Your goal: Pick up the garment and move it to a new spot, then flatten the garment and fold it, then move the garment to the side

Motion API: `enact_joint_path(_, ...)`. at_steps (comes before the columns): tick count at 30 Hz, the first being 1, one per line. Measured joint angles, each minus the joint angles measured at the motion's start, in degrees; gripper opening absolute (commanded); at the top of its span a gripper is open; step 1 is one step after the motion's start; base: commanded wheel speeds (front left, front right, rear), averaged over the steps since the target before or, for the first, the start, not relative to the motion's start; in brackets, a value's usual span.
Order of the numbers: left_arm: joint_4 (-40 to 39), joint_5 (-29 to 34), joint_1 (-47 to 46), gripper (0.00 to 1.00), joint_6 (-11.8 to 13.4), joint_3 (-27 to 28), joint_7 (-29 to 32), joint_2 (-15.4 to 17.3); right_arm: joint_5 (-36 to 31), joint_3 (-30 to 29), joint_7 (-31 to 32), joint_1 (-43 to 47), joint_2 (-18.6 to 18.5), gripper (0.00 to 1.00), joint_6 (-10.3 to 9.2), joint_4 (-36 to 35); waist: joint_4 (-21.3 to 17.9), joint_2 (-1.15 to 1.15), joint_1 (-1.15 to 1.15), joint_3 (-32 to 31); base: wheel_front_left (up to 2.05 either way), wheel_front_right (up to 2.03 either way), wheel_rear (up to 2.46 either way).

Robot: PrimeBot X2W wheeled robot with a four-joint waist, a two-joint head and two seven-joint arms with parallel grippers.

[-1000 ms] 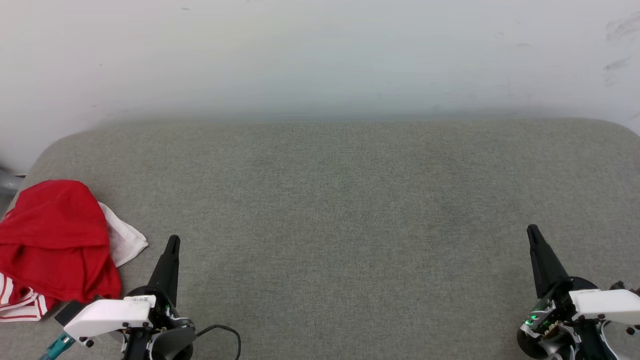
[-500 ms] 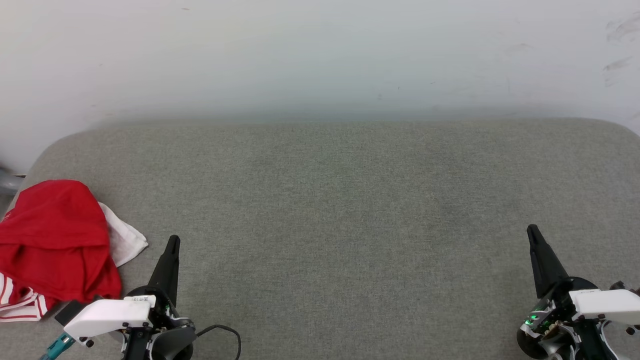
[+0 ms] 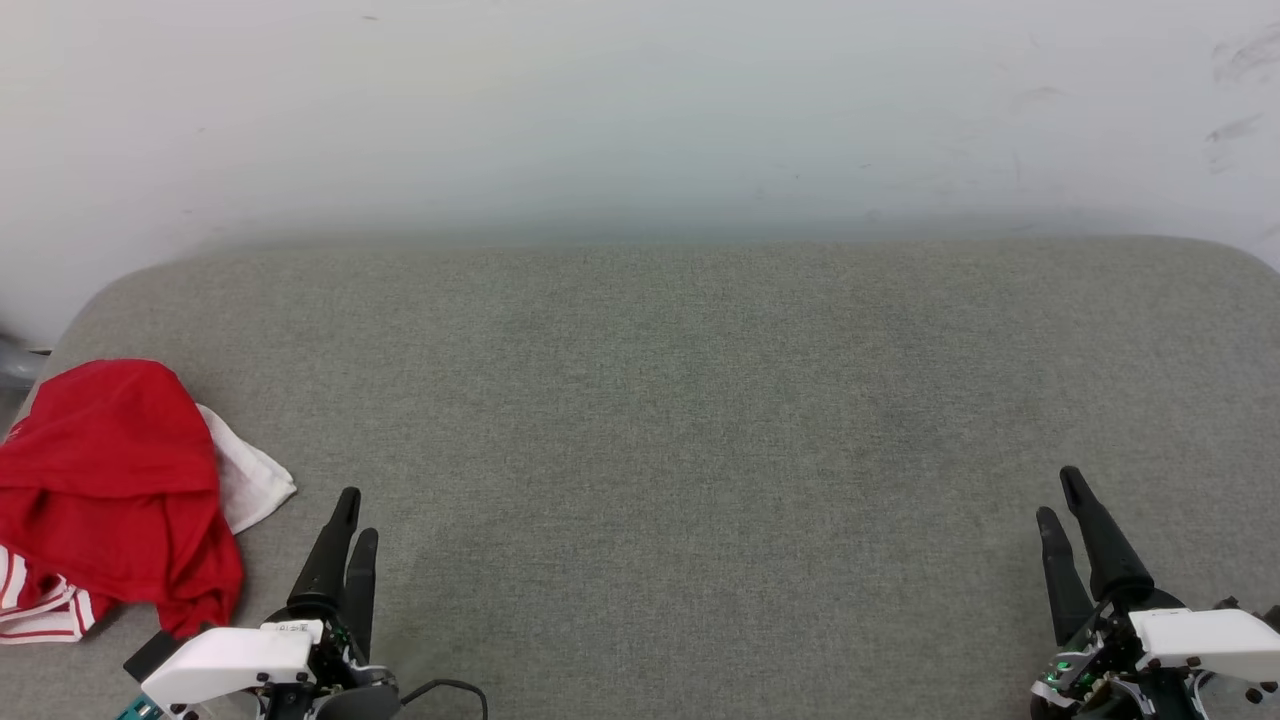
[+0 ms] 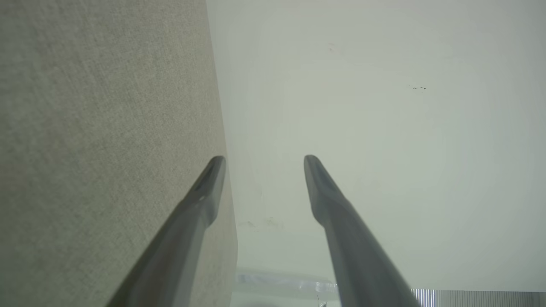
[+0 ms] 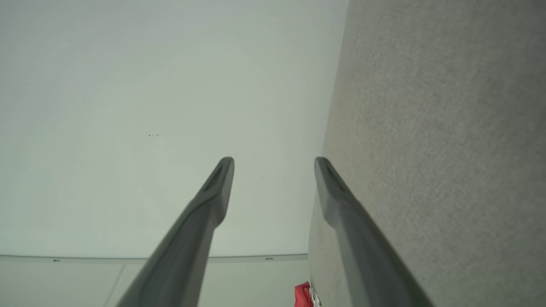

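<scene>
The garment (image 3: pixel 110 480) lies crumpled at the left edge of the grey fabric surface (image 3: pixel 680 400), red cloth on top, a white sleeve and red-white striped trim poking out beneath. My left gripper (image 3: pixel 358 515) stands just right of it, apart from the cloth, open and empty. Far off at the lower right, my right gripper (image 3: pixel 1056 492) is open and empty too. The left wrist view has my left gripper (image 4: pixel 264 159) with its fingers spread over the surface's edge. In the right wrist view my right gripper (image 5: pixel 274 160) is spread the same way, with a scrap of the garment (image 5: pixel 302 294) at the bottom.
A white wall (image 3: pixel 640 120) rises behind the padded surface, whose far corners are rounded. A grey object (image 3: pixel 15 365) peeks in at the left edge. A black cable (image 3: pixel 450 685) loops beside the left wrist.
Both grippers have gone from shut to open, and both have dropped slightly lower in the head view. The garment has not moved.
</scene>
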Motion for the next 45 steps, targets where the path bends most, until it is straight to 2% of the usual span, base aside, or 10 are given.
enact_joint_path(13, -3.8, -0.1, 0.3, 1.00, 0.0, -4.1, -3.1, 0.0, -1.5, 2.9, -3.4, 1.1, 0.0, 1.00, 0.00, -3.9, 0.1, 0.00, 0.01, -0.1, 0.00, 0.00, 0.00)
enact_joint_path(21, -7.4, 3.6, 0.6, 1.00, 0.0, -7.6, -6.1, 0.7, -6.7, 4.0, -6.1, 1.7, -0.5, 1.00, 0.00, -6.5, 0.3, 0.00, 0.01, -0.3, 0.00, 0.00, 0.00)
enact_joint_path(39, -10.3, 30.5, 0.6, 1.00, 0.0, -8.6, -10.0, 0.7, -41.3, 3.5, -9.6, 2.1, -0.4, 1.00, 0.00, -11.1, 0.4, 0.00, 0.01, -0.3, 0.00, 0.00, 0.00)
enact_joint_path(45, -9.8, 39.8, 0.6, 1.00, 0.0, -9.0, -11.1, 1.0, -50.5, 3.7, -9.6, 2.7, -0.3, 1.00, 0.00, -12.2, 0.4, 0.00, 0.01, -0.3, 0.00, 0.00, 0.00)
